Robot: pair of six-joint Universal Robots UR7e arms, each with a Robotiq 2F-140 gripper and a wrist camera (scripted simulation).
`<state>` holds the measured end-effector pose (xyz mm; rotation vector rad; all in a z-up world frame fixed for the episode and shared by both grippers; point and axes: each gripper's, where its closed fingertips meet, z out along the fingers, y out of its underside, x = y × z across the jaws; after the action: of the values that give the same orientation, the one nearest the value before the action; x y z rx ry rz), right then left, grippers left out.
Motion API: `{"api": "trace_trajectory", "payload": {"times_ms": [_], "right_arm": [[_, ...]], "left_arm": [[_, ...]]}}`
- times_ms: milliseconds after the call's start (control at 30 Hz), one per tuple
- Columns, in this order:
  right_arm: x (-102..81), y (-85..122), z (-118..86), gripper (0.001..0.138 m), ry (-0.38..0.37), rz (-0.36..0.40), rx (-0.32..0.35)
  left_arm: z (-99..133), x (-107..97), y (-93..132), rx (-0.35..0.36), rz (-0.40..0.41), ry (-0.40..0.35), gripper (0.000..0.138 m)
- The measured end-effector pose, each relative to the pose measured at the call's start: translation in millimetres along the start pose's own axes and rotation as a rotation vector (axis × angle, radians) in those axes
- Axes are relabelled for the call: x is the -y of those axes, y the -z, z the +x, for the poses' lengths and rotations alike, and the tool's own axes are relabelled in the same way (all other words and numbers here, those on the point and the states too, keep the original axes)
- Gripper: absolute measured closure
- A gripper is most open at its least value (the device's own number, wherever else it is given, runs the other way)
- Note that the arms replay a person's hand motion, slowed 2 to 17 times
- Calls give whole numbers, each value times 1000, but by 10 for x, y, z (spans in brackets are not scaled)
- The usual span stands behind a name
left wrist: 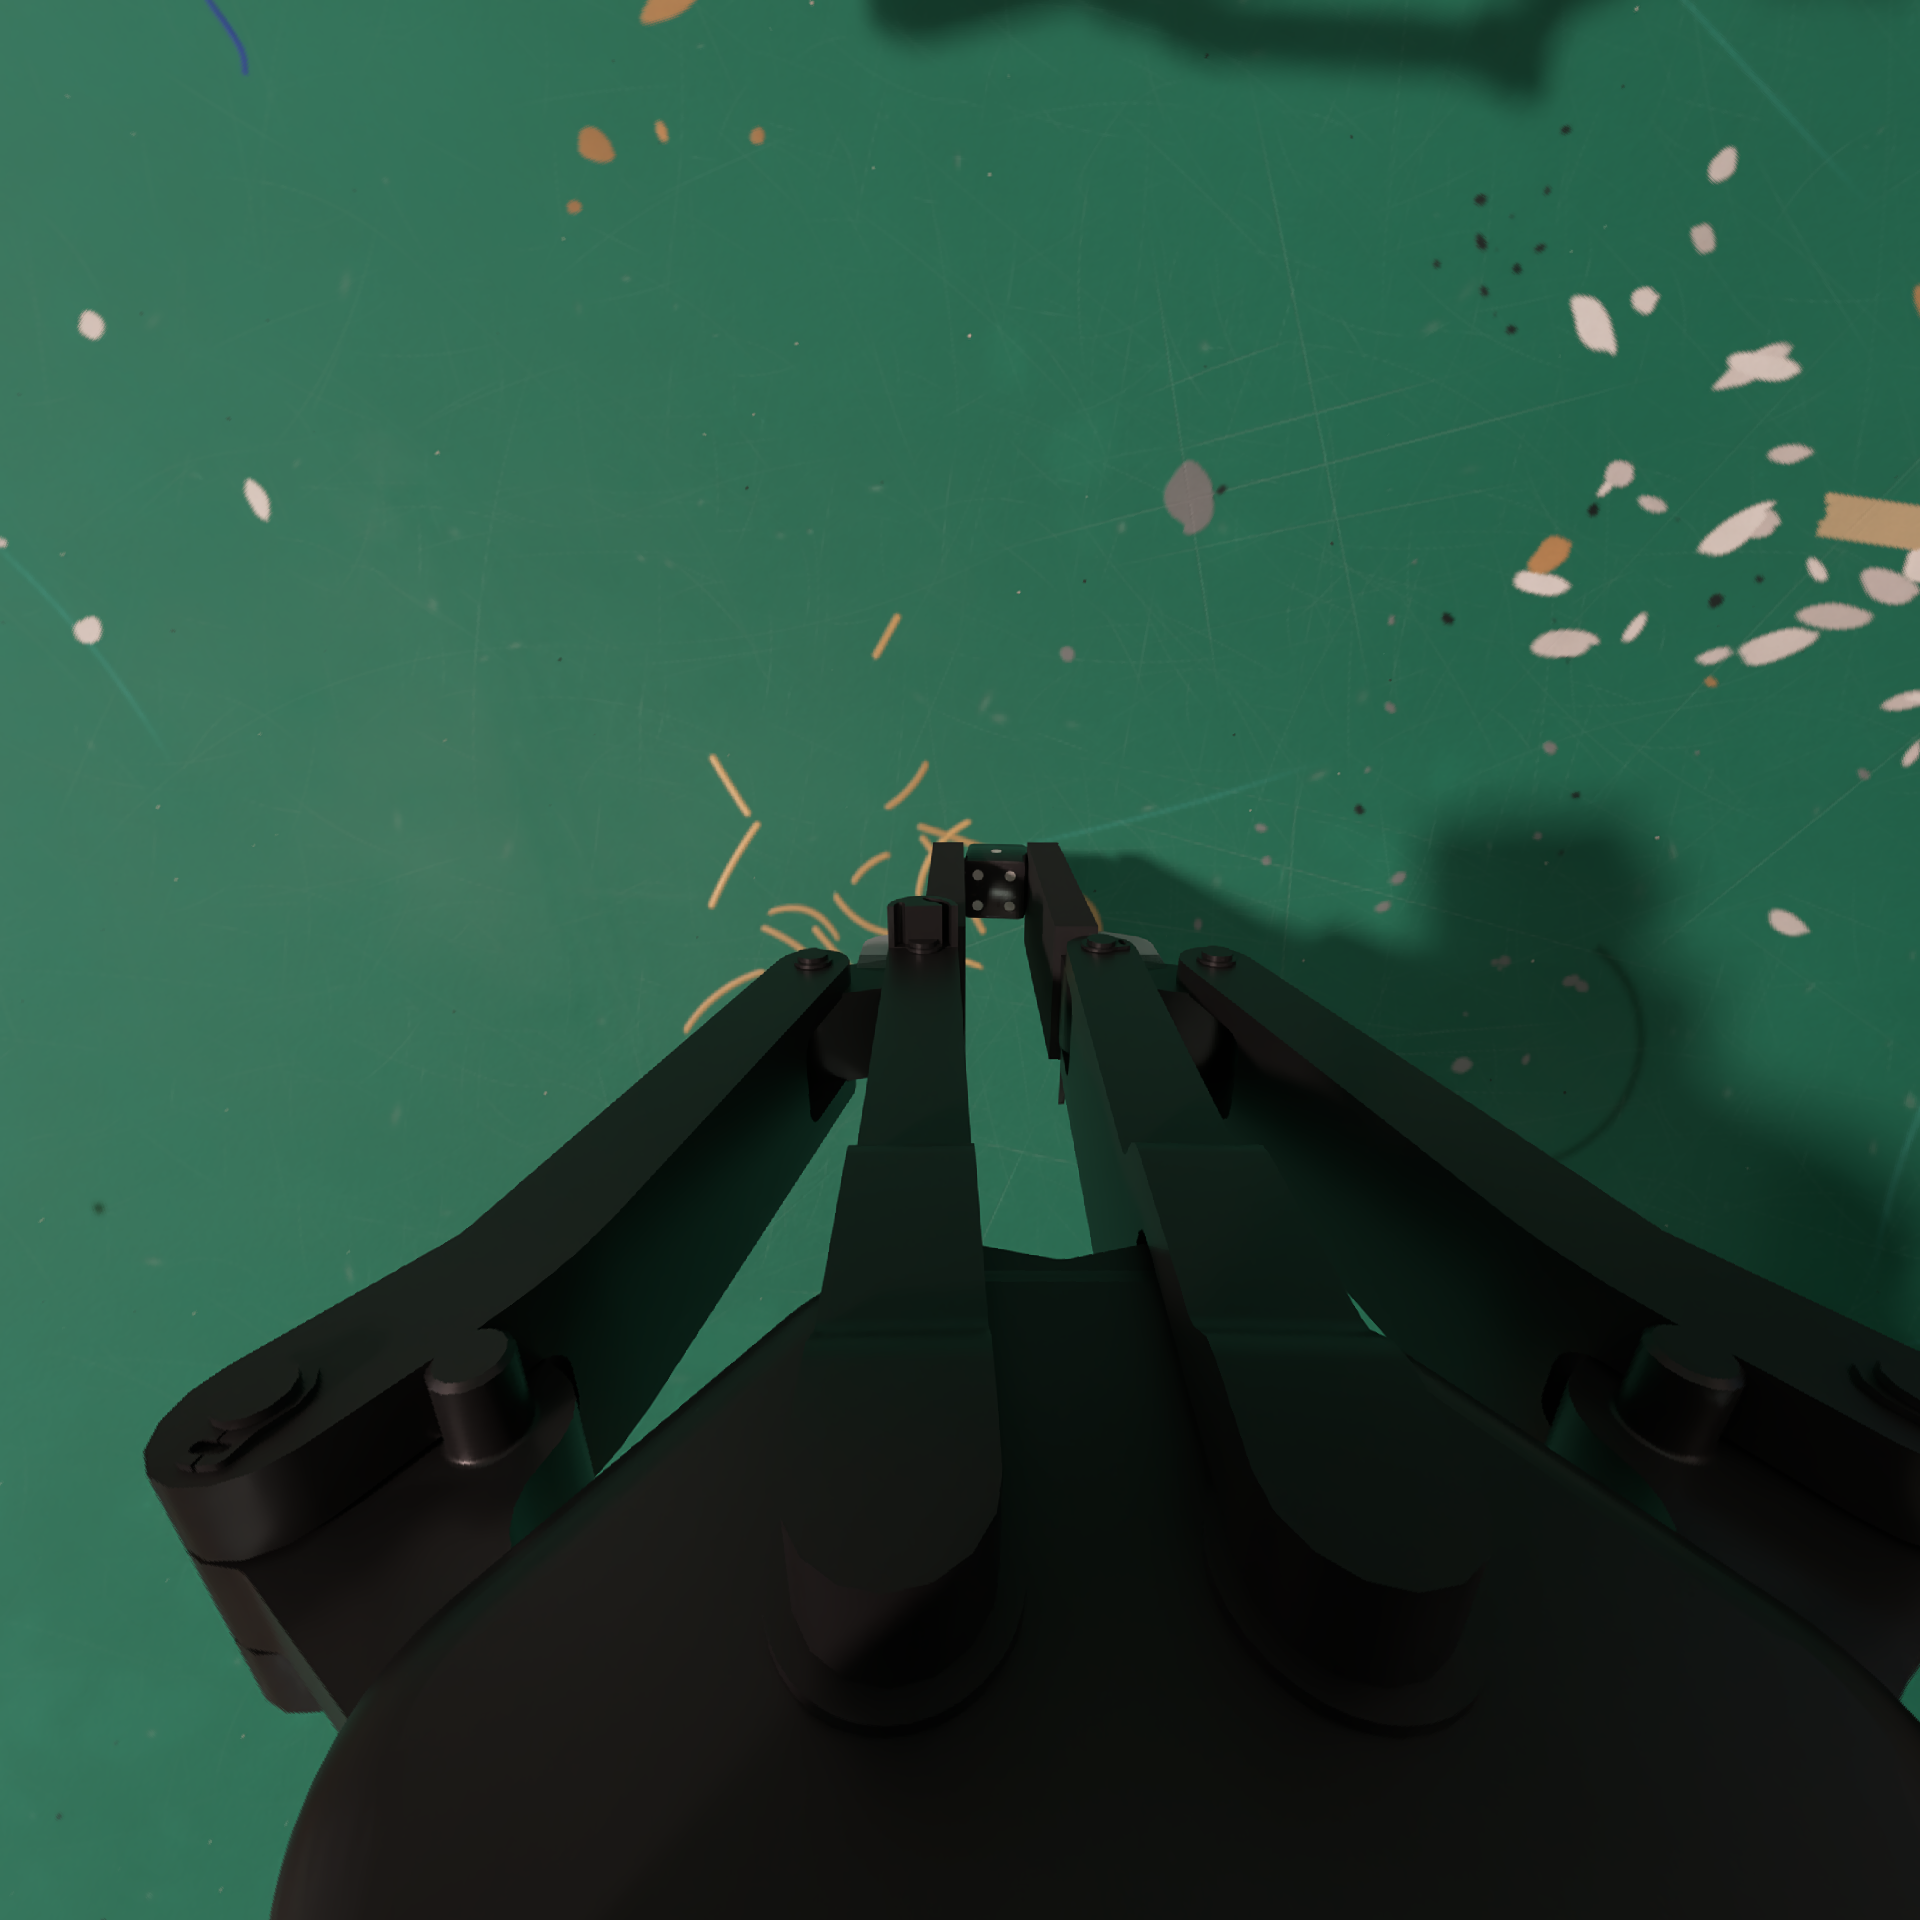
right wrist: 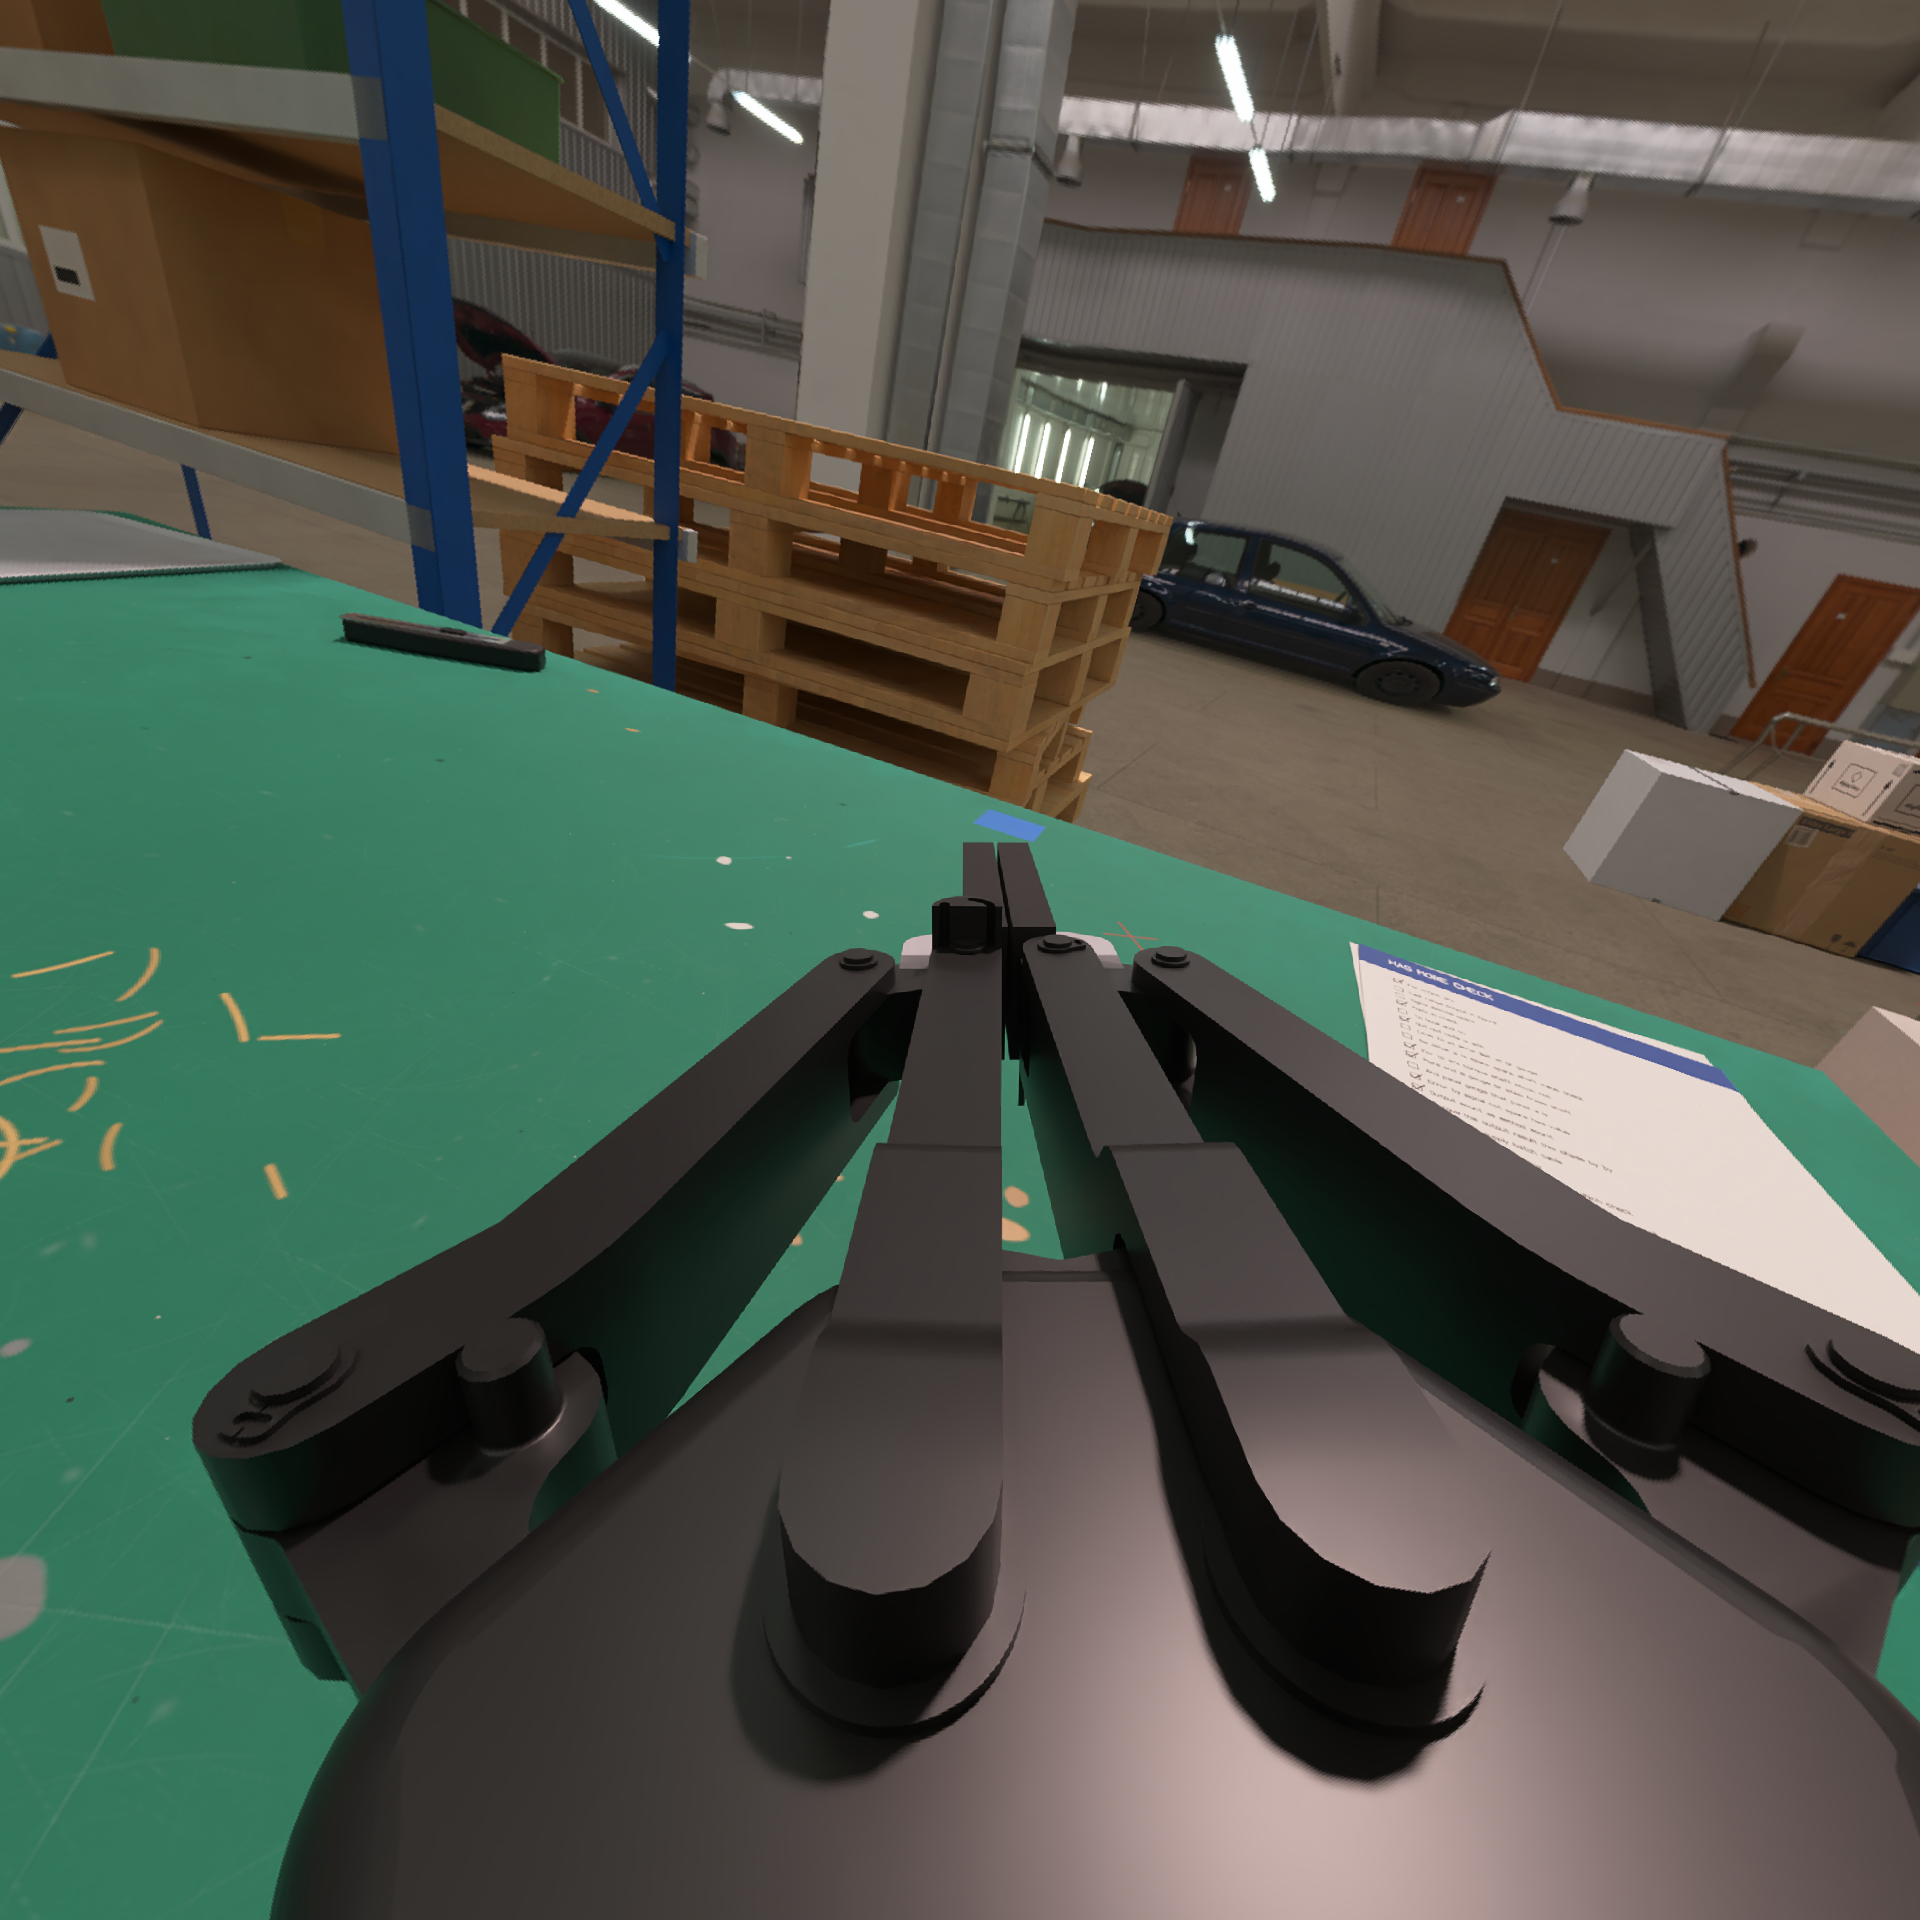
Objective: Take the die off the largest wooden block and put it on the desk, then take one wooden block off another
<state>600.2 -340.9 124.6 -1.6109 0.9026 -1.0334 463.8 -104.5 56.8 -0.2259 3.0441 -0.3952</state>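
In the left wrist view my left gripper [left wrist: 994, 883] points down at the green desk [left wrist: 520, 520] and is shut on a small black die [left wrist: 994, 885] with white pips, held between its fingertips just above the desk surface. A piece of tan tape shows at the right edge. In the right wrist view my right gripper [right wrist: 1003, 883] is shut and empty, its fingertips pressed together, held above the desk [right wrist: 416, 831] near its far edge. No wooden block shows in either view.
The desk bears white, orange and dark paint flecks [left wrist: 1756, 530]. A printed white sheet [right wrist: 1621, 1132] lies at the right, a black flat bar [right wrist: 442, 641] at the far left, blue tape [right wrist: 1008, 824] at the edge. Pallets [right wrist: 831, 603] and shelving [right wrist: 416, 312] stand beyond.
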Motion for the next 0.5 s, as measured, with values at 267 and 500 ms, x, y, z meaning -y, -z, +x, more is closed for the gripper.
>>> {"api": "trace_trajectory", "payload": {"times_ms": [267, 500], "right_arm": [[-68, -28, 12, 138, 3, -34, -13], [-120, -49, 10, 138, 6, -61, -16]], "left_arm": [[85, 97, -164, -19, -4, -27, 122], [145, 158, -280, -32, -10, -48, 122]]}}
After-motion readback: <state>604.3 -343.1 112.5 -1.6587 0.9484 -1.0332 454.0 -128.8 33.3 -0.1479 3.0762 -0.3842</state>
